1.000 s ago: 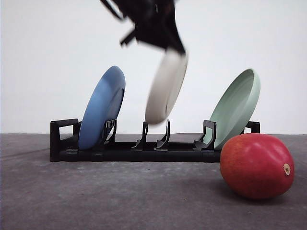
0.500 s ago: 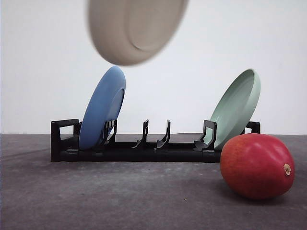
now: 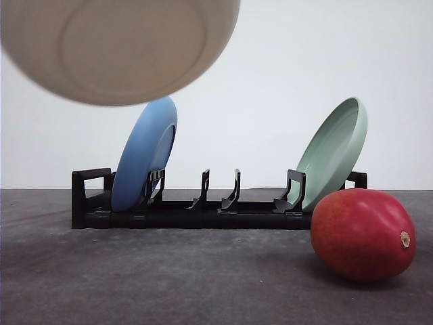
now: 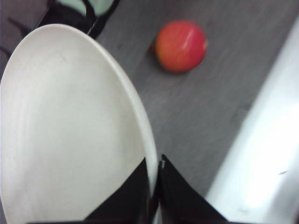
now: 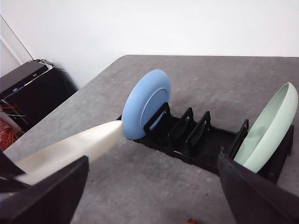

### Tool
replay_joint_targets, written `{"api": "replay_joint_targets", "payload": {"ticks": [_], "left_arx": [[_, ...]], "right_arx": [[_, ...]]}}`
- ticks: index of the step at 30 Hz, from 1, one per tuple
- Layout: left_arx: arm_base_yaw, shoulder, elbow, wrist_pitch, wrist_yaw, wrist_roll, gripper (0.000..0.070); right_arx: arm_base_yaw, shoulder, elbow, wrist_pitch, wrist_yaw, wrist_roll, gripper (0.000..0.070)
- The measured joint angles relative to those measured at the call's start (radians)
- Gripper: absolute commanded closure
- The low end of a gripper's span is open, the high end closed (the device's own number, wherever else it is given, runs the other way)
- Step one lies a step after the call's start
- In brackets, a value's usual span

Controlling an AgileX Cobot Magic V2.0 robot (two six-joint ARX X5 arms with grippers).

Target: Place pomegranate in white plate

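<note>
Above the rack point(image 3: 203, 210), the left end effector point(image 4: 154, 205) clamps the white plate point(image 3: 118, 47); right end effector point(image 5: 149, 186) spread; pomegranate point(image 3: 362, 233) unobstructed.

Place: a lab or test bench — not a lived-in kitchen
Surface: dark grey table point(image 3: 169, 277) set against a plain white wall point(image 3: 270, 81)
Props: a black dish rack point(image 3: 203, 210) staged with plates and a pomegranate
Background: dark electronics box point(image 5: 28, 88) with loose cables — beside the table
</note>
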Motion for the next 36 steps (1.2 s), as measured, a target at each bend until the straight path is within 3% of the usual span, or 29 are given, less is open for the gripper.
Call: {"api": "replay_joint_targets", "payload": {"ticks": [17, 28, 33, 35, 36], "left_arx": [[-0.106, 0.011, -0.643, 0.574, -0.195, -0.039, 0.0698], [-0.179, 0.12, -0.689, 0.719, -0.208, -0.049, 0.0699], [-0.191, 0.187, -0.689, 0.732, -0.208, -0.05, 0.0694], [-0.191, 0.192, -0.689, 0.732, -0.208, -0.052, 0.0619], [-0.191, 0.192, -0.689, 0.733, -0.208, -0.056, 0.0543]], "right_arx": [[0.011, 0.0, 0.0, 0.0, 0.0, 0.0, 0.0138], [0.013, 0.0, 0.0, 0.0, 0.0, 0.0, 0.0138], [0.013, 0.0, 0.0, -0.002, 0.0, 0.0, 0.0138], [0.013, 0.0, 0.0, -0.003, 0.0, 0.0, 0.0138], [0.013, 0.0, 0.0, -0.004, 0.0, 0.0, 0.0138]]}}
